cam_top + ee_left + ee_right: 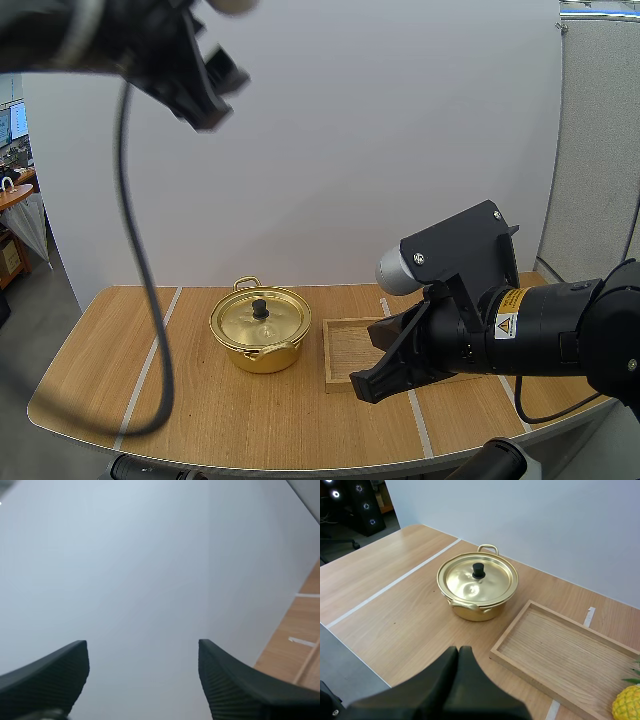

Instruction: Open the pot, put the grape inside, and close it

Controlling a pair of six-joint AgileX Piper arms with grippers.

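A gold pot (259, 335) stands on the wooden table, its lid (260, 315) on and topped by a black knob (260, 307). My right gripper (362, 387) hovers well above the table's front, by the tray's near edge, right of the pot. Its fingers lie together as one dark wedge (458, 655) holding nothing, and beyond them are the pot (477, 587) and its knob (478, 570). My left gripper (210, 88) is raised high above the table's left side. It is open (143, 680), its ribbed fingers (60, 670) apart, facing the white wall.
A shallow wooden tray (345, 350) lies right of the pot, seen also in the right wrist view as a tray (560, 650) with plain boards. A pineapple (627, 705) sits in the tray, at its far end. White tape lines (395, 584) cross the table.
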